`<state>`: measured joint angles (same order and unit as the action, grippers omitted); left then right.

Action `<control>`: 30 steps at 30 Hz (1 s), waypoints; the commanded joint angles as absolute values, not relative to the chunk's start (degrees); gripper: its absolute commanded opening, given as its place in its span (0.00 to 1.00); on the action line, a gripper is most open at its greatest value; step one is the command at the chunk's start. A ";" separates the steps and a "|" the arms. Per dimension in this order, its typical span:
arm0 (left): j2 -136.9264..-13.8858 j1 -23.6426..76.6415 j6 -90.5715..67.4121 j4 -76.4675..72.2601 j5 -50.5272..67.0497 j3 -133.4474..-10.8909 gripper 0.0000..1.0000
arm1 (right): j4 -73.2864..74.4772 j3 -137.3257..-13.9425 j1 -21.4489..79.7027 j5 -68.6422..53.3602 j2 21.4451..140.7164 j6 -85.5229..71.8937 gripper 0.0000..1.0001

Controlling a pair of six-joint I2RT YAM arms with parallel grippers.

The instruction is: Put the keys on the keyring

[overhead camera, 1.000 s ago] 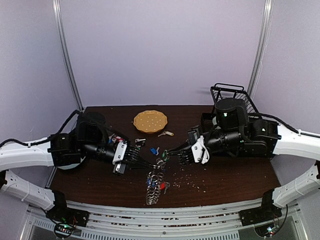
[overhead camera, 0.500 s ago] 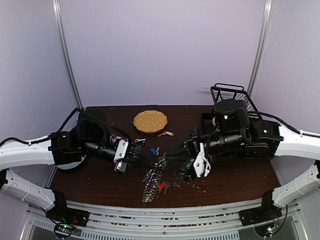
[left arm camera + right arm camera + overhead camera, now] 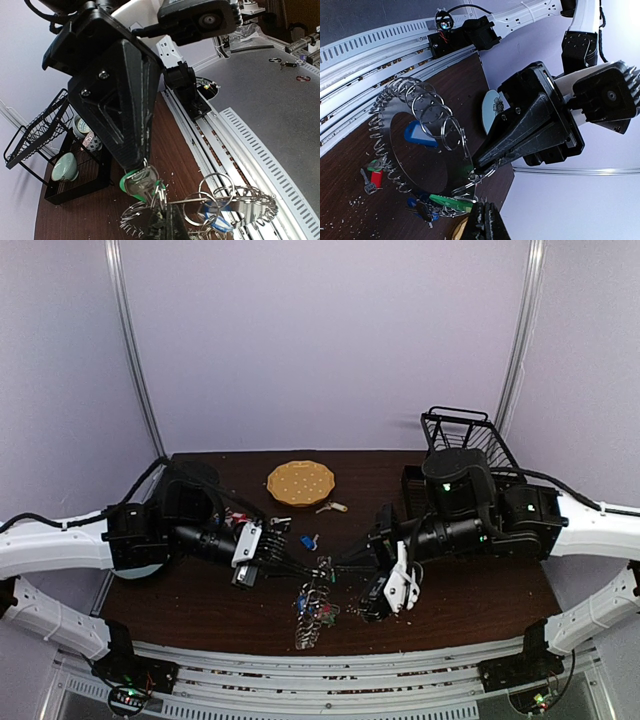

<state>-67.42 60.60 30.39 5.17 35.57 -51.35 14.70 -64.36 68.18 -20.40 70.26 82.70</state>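
The keyring (image 3: 312, 606) hangs between both arms just above the dark table, a big wire ring fringed with small keys and loops (image 3: 395, 145). My left gripper (image 3: 316, 567) is shut on one of its wire loops, my own fingers (image 3: 166, 220) pinching it at the bottom of the left wrist view. From the right, my right gripper (image 3: 337, 565) meets it tip to tip and is shut on a green-tagged key (image 3: 134, 181), whose tag (image 3: 451, 202) ends at my own fingertips. A blue-tagged (image 3: 420, 135) key hangs from the ring; a red-tagged key lies on the table beneath it.
A yellow-orange plate (image 3: 300, 481) sits at the back centre. Loose blue-tagged (image 3: 308, 540) and yellow-tagged (image 3: 335, 507) keys lie near it. At the back right stands a black wire basket (image 3: 465, 435) holding cups (image 3: 65, 167). Crumbs (image 3: 385, 610) dot the table near the front rail.
The right wrist has rolled, swinging its white side downward, while its tip stays at the left gripper's tip. The hanging keyring has shifted slightly. Both grippers stay shut.
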 commanded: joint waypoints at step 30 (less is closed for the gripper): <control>-67.55 60.81 30.64 2.97 36.49 -54.46 0.00 | 10.45 -64.08 70.05 -20.22 72.93 82.76 0.00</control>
